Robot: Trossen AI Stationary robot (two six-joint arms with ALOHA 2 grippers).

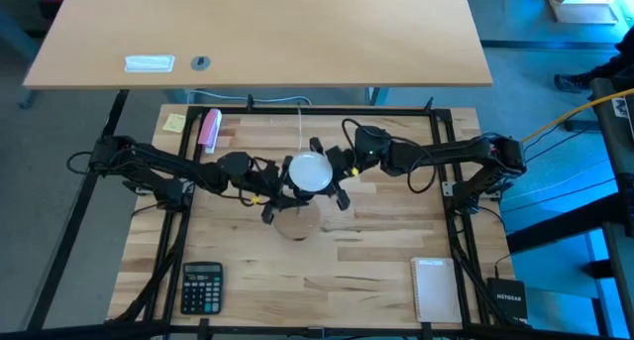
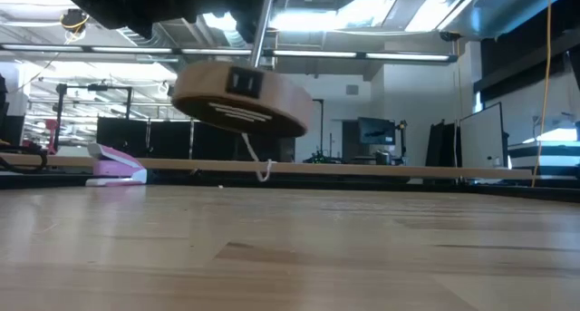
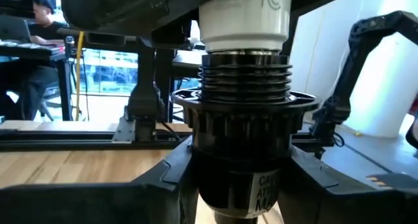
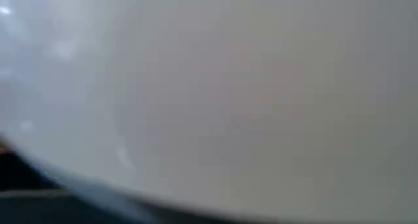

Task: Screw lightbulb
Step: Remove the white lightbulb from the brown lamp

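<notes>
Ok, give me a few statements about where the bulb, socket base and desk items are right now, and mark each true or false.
1. The round wooden disc with its black socket rests on the table. False: it is lifted clear.
2. The white globe-shaped lightbulb sits between both arms. True.
3. The black calculator lies on the table's right side. False: on the left.
4. A pink stapler lies on the wooden table. True.

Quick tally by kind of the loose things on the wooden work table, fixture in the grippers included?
Lightbulb: 1
Wooden socket base, held off the table: 1
Calculator: 1
Notepad: 1
Pink stapler: 1
Yellow sticky note: 1
Total: 6
</notes>
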